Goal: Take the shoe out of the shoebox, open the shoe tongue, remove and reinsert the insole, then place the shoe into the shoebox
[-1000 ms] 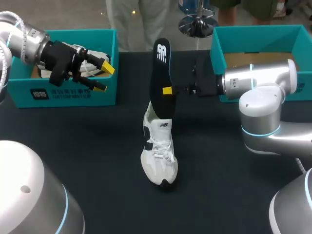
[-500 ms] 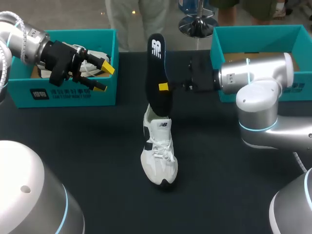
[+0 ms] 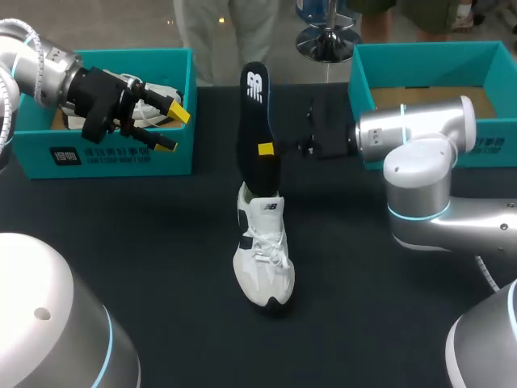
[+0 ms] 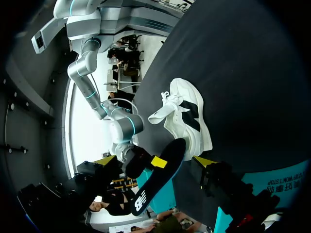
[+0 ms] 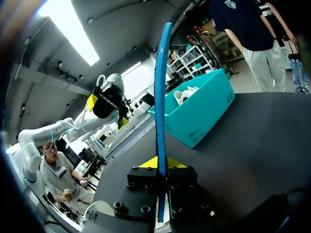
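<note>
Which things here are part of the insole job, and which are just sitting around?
Job: insole; right gripper, jaws shut on it; white shoe; left teal box; right teal box.
Idle: spare shoe in the left box; left gripper, jaws open.

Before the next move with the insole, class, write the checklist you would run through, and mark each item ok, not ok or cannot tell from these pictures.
1. Right gripper shut on the insole: ok, a finger on each side.
2. Insole standing nearly upright above the shoe: ok.
3. Insole's lower end inside the shoe's opening: cannot tell, the heel hides it.
4. Shoe resting on its sole on the table: ok.
5. Shoe steadied by the left gripper: not ok, it is open by the left shoebox, apart from the shoe.
6. Tongue pulled open: cannot tell.
</note>
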Robot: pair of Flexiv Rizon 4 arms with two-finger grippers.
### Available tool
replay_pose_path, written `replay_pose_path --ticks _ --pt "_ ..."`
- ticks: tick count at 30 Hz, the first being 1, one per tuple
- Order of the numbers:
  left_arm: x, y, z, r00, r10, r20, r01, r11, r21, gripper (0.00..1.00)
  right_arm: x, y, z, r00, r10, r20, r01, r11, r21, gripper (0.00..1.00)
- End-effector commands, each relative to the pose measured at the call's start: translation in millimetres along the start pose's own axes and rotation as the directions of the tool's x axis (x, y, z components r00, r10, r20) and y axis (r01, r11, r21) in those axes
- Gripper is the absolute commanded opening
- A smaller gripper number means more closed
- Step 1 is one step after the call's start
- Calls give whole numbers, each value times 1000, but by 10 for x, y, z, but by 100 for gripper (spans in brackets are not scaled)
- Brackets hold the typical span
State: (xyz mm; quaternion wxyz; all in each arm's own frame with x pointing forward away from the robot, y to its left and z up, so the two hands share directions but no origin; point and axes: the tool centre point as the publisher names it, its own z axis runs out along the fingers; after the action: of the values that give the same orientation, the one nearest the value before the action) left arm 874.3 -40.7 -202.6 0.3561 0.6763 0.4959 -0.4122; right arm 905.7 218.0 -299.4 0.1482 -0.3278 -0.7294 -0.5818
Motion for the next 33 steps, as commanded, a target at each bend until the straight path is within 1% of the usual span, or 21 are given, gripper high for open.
replay_pose_path --ticks 1,11,21,29,33 --pt "-2 -1 -3 1000 1 -2 -1 1000 1 100 86 -96 0 1000 3 11 -3 1000 -15 0" --pt "-2 -1 -3 1000 1 -2 -1 1000 1 100 153 -264 30 1000 18 12 -18 1000 -11 0" --pt "-2 -1 -3 1000 1 -2 -1 1000 1 100 165 -461 127 999 37 8 -37 999 5 0" --pt "-2 -1 -3 1000 1 -2 -1 1000 1 100 224 -600 78 998 61 26 -61 998 -10 0" --pt "-2 -1 -3 1000 1 -2 -1 1000 1 100 243 -671 105 997 76 19 -76 997 -3 0"
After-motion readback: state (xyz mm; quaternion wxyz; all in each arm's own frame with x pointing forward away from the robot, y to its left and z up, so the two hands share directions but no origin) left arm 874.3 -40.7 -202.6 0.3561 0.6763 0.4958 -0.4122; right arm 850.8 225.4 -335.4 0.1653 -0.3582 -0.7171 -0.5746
